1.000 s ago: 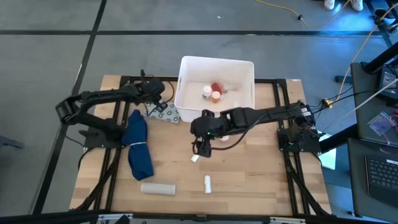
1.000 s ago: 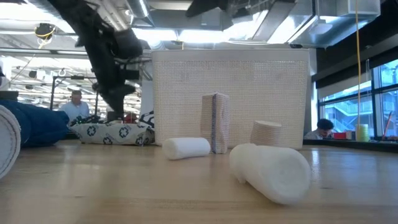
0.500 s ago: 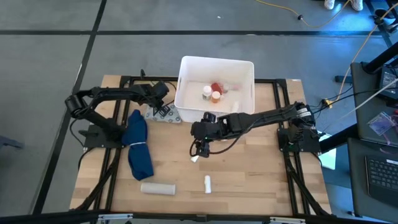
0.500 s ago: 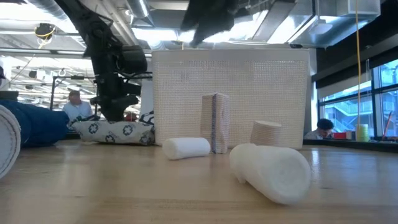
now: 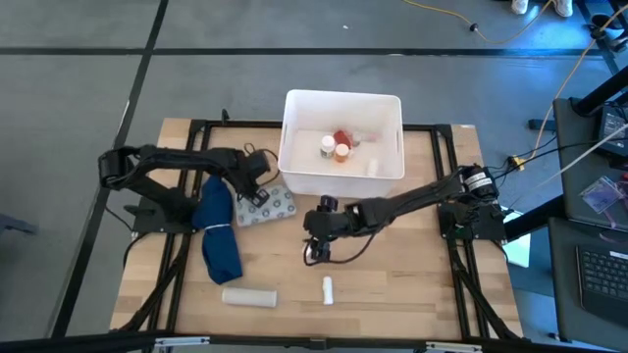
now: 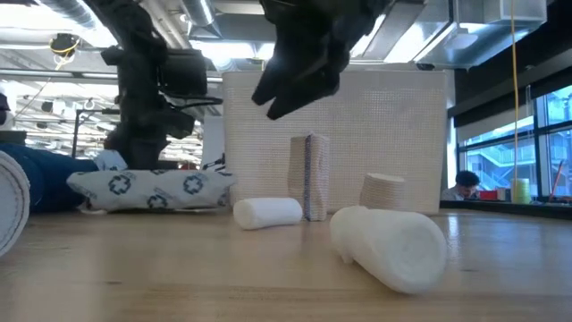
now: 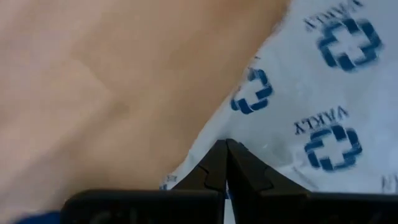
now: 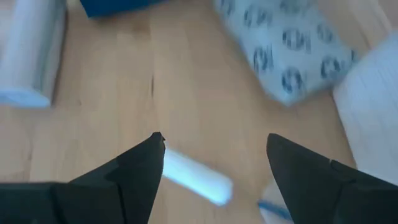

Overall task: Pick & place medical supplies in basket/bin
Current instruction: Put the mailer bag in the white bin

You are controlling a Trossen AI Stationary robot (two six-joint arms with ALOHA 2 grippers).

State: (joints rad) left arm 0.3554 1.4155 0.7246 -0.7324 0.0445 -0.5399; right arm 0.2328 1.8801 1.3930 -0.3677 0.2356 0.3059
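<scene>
Left pincer (image 5: 257, 196) clenched on the cross-printed "VAKLY" packet (image 5: 271, 205) beside the tub (image 5: 342, 145); right pincer (image 5: 312, 249) released above the desk (image 5: 392, 275), blue cloth (image 5: 218, 235) nearby.

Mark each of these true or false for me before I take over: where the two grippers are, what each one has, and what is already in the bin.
1. The left gripper is shut on the edge of the blue-cross printed packet. True.
2. The right gripper holds a white roll. False: its jaws are open and empty, above the table.
3. The white bin is empty. False: a red-orange bottle and white bottles lie inside.
4. A white roll lies beyond the dark blue cloth, near the table's front edge. True.
</scene>
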